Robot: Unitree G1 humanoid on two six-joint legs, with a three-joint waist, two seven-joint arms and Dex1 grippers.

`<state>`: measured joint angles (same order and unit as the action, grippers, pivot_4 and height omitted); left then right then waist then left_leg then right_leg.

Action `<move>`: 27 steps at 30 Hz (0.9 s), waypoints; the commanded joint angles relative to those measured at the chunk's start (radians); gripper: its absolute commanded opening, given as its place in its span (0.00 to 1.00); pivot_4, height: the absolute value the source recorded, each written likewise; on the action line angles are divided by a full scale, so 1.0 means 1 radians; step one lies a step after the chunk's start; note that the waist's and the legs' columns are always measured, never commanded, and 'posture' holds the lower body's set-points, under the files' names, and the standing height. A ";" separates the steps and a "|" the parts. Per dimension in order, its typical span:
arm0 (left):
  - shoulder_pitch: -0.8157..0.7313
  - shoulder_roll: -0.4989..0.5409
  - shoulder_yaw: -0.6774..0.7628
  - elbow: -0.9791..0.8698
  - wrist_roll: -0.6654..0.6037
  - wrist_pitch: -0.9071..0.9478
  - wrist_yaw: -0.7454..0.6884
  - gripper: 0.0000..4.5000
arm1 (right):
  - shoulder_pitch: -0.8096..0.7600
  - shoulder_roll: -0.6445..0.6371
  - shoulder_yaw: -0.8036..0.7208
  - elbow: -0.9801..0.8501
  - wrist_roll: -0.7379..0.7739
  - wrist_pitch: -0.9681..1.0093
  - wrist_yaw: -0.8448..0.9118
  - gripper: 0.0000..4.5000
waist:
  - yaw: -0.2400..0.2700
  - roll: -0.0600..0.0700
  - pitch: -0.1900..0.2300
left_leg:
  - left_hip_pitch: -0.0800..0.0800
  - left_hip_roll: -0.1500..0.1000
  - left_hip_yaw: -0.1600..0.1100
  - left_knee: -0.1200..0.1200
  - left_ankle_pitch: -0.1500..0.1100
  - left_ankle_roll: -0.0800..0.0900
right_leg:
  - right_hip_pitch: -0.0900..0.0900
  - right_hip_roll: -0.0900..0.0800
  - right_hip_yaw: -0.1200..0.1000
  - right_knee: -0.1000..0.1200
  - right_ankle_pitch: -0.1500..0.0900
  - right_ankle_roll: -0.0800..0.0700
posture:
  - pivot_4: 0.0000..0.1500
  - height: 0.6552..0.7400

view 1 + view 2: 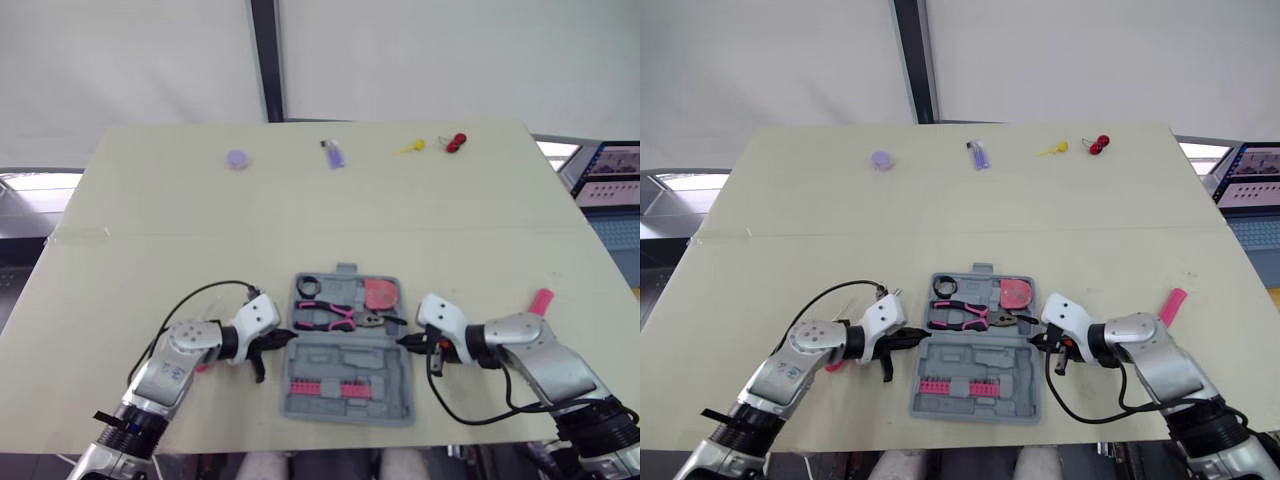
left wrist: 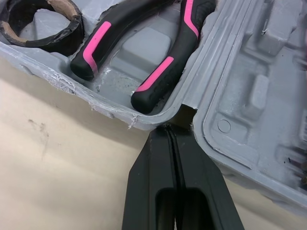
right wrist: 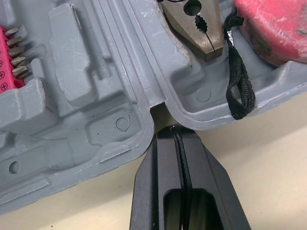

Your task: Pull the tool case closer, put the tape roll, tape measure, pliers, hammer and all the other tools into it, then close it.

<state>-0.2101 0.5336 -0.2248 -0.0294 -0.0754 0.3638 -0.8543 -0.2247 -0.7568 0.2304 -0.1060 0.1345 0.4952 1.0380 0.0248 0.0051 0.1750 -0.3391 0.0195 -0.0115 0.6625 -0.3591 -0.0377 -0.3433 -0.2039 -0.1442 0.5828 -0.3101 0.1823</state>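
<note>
The grey tool case [image 1: 345, 355] lies open near the table's front edge. Its far half holds the black tape roll [image 1: 307, 286], the pink-and-black pliers [image 1: 325, 315] and the red tape measure [image 1: 379, 293]. A pink bit holder [image 1: 325, 387] sits in the near half. My left gripper [image 1: 290, 337] is shut, its tips at the hinge notch on the case's left side [image 2: 184, 112]. My right gripper [image 1: 402, 341] is shut too, its tips at the hinge notch on the right side [image 3: 156, 112]. Neither gripper holds anything.
A pink-handled tool [image 1: 541, 299] lies on the table right of my right arm. A small pink item [image 1: 203, 366] peeks out under my left arm. At the far edge lie a purple disc [image 1: 236, 159], a purple item [image 1: 334, 154], a yellow item [image 1: 410, 148] and a red one [image 1: 457, 142].
</note>
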 commanded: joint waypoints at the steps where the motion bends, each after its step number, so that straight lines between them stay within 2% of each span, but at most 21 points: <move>1: 0.016 0.014 -0.005 -0.036 -0.008 0.006 -0.016 0.01 | -0.005 0.004 0.000 -0.005 -0.007 -0.023 -0.006 0.00 | 0.000 0.000 0.000 | 0.000 0.000 0.000 0.000 0.000 0.000 | 0.000 0.000 0.000 0.000 0.000 0.000 | 1.00 1.00; 27: 0.017 0.020 -0.009 -0.049 -0.007 0.017 -0.020 0.01 | -0.011 0.030 0.006 0.016 -0.043 -0.049 -0.022 0.00 | -0.001 0.000 0.000 | 0.000 0.000 0.000 0.000 0.000 0.000 | 0.000 0.000 0.000 0.000 0.000 0.000 | 1.00 1.00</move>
<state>-0.2053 0.5466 -0.2251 -0.0454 -0.0754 0.3804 -0.8627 -0.2316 -0.7323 0.2310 -0.0794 0.0983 0.4572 1.0250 0.0238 0.0051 0.1750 -0.3390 0.0196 -0.0115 0.6623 -0.3591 -0.0377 -0.3433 -0.2038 -0.1442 0.5828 -0.3101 0.1823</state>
